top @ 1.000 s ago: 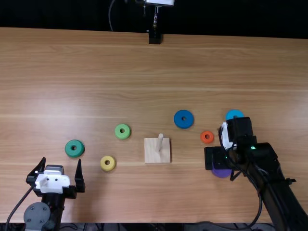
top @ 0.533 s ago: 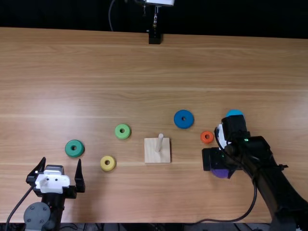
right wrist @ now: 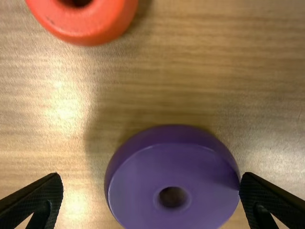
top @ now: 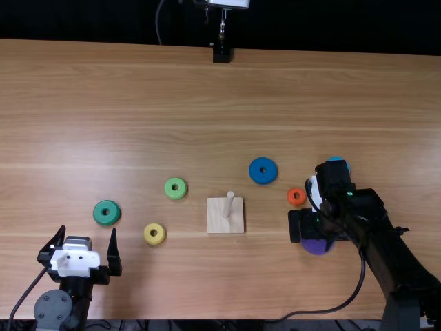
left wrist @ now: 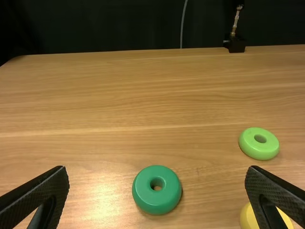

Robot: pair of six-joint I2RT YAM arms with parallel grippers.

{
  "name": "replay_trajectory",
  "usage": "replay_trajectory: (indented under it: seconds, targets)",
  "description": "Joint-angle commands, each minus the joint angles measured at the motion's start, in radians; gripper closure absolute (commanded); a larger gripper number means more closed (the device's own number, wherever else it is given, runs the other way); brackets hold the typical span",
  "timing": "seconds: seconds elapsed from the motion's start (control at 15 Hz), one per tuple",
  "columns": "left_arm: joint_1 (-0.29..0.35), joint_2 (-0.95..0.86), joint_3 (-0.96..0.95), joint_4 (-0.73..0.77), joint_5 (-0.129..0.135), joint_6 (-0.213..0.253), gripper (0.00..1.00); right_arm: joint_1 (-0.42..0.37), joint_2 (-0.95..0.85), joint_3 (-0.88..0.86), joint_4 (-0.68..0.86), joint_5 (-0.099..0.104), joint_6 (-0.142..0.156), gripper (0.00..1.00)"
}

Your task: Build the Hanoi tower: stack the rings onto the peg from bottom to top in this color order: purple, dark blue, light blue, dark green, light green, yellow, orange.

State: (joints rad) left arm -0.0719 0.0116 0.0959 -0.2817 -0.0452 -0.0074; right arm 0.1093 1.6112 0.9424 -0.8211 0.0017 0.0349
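My right gripper point(right wrist: 151, 176), wide open and empty, is around the purple ring point(top: 315, 247), lower right in top view, because this one must go first.

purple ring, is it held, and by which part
Not held: the right pincer stands open, a gap showing between it and one side of the purple ring.
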Motion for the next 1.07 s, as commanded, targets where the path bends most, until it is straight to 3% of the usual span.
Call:
replay_trajectory:
  seconds: [0.0, 1.0]
  targets:
    - [0.0, -0.012, -0.055, -0.011, -0.006, -0.007, 0.0, 0.001, 0.01, 0.026, -0.016, 0.019, -0.004, 0.0]
    - [0.0, -0.012, -0.055, -0.011, -0.006, -0.007, 0.0, 0.001, 0.067, 0.029, -0.034, 0.019, 0.002, 0.0]
